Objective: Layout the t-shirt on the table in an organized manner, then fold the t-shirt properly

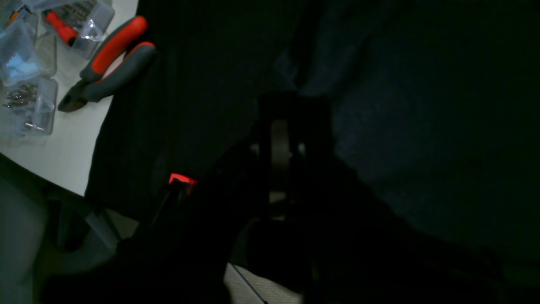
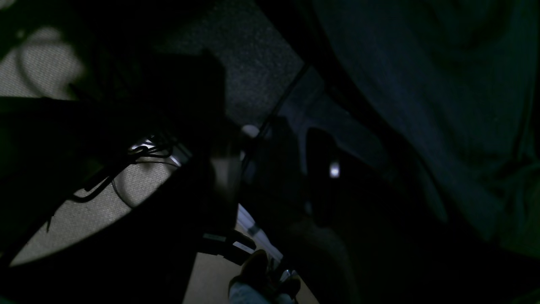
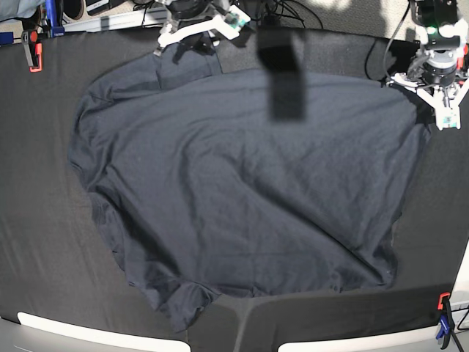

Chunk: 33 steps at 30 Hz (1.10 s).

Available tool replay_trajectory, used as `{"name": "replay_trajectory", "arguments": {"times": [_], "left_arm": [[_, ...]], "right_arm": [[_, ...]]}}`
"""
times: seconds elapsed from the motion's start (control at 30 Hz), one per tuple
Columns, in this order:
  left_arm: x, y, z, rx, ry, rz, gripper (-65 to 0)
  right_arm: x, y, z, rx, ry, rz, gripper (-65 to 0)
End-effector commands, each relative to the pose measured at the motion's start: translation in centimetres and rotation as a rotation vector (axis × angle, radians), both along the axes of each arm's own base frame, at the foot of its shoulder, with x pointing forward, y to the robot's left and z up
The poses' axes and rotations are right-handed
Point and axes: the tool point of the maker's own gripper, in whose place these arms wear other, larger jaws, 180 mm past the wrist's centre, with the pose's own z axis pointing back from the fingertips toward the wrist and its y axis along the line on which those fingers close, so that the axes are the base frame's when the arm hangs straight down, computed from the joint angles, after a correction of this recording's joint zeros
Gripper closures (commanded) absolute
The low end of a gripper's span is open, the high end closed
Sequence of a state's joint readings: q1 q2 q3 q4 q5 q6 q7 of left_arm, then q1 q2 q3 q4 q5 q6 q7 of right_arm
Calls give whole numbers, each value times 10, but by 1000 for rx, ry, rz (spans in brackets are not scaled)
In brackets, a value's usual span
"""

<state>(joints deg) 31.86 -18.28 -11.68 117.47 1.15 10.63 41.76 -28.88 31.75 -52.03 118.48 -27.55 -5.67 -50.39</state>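
- On the desk [image 3: 44, 242], base view only: one t-shirt [image 3: 242, 198] spread wide, covering most of the black cloth; a narrow part runs to the near edge at the shirt's near-left corner, hem side wrinkled.
- Both wrist views are too dark to show the shirt's outline; each gives just a patch of navy fabric, t-shirt [image 1: 422, 126] in the left wrist view, t-shirt [image 2: 422, 105] in the right.
- Two arms. Left hand [image 3: 442, 103] sits at the shirt's far-right corner, right hand [image 3: 196, 28] at its far-left corner.
- Left hand [image 1: 280, 126] in its own cam is a dark shape against the fabric edge; it's shut, but can't tell if it's pinching cloth.
- Right hand [image 2: 295, 169] also in shadow, right beside a shirt fold; it's part open.
- Left wrist view alone shows one pair of red-and-grey pliers [image 1: 107, 63] and approx. four clear plastic boxes [image 1: 25, 84] on a pale surface past the black cloth, well apart from the shirt.
- Clamps, base view: one orange clamp [image 3: 32, 51] far-left of the shirt, one orange-and-blue clamp [image 3: 444, 326] near-right of it.
- One dark blurred block [image 3: 282, 77] overlaps the shirt's far middle in the base view, hiding part of it.
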Motion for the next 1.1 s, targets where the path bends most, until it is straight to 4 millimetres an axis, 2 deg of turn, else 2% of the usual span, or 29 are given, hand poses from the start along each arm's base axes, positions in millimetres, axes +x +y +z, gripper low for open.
{"name": "replay_trajectory", "arguments": {"times": [0.0, 0.27, 0.5, 0.63, 0.73, 1.0, 1.07], "left_arm": [[5, 5, 13, 34, -46, 0, 0], [5, 5, 13, 34, -46, 0, 0], [5, 5, 13, 34, -46, 0, 0], [5, 5, 13, 34, -46, 0, 0], [5, 5, 13, 34, -46, 0, 0], [5, 5, 13, 34, -46, 0, 0], [5, 5, 13, 34, -46, 0, 0]], "right_arm": [[3, 1, 4, 13, -24, -7, -247], [-3, -10, -12, -50, 2, -5, -247], [10, -24, -8, -118, -54, -19, -247], [26, -44, -8, -153, -75, -79, -247], [30, -58, -16, -158, -44, -132, -247], [20, -51, -24, -146, 15, -63, -245], [20, -51, -24, -147, 16, -63, -202]]}}
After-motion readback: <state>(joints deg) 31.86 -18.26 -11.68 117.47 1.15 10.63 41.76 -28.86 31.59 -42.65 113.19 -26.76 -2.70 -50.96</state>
